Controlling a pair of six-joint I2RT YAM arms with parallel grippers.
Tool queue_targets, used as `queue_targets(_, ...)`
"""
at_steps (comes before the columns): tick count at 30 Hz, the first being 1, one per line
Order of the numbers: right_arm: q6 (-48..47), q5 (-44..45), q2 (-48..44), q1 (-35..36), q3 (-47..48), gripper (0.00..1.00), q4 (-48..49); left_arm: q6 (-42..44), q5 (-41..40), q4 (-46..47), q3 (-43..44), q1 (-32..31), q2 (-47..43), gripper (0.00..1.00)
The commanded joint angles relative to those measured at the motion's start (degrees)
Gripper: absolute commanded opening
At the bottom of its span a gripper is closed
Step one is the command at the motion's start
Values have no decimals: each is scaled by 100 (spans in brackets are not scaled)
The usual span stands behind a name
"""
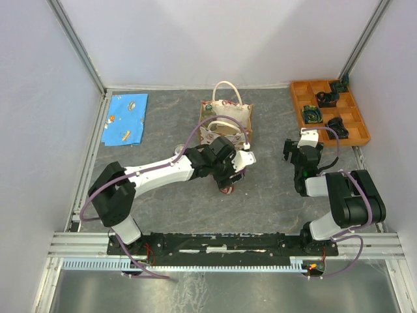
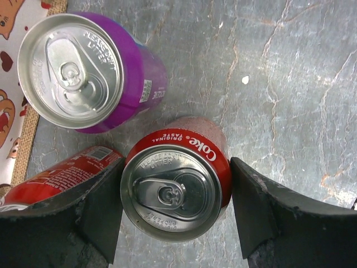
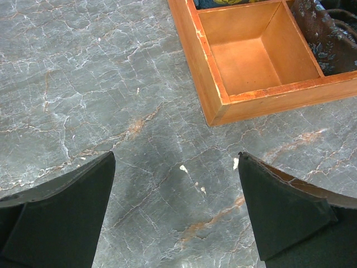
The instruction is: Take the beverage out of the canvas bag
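The left tool (image 2: 177, 163) is closed to the width of a Coke can (image 2: 173, 195), one finger (image 2: 95, 206) against each side of it. The can stands upright on the table (image 2: 279, 84), outside the canvas bag (image 1: 228, 116) and just in front of it. A purple can (image 2: 72, 70) stands upright close beside it, and a red can (image 2: 58, 180) stands upright, partly hidden behind the left finger, next to the bag's patterned wall. The top view does not show what is inside the bag. The right tool (image 3: 175, 159) is spread wide and holds nothing, hanging above bare table near a corner of the orange tray (image 3: 203, 67). The tray's nearest compartment shows only its floor, while other compartments hold small dark items (image 1: 328, 98). A blue cloth (image 1: 127, 117) lies at far left.
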Motion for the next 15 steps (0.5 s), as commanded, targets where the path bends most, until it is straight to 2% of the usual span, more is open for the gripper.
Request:
queue_targets(1,38,39,-67,-19,99,99,181,-208,77,327,-191,-3,-156,18)
queue_targets(3,40,38,-67,-21,98,99,181,-241,28,317,-222,-2,-174,34)
queue_targets(15,35,36,-71,-23,98,99,181,-196,-153,-138,-218,-2,-356,82)
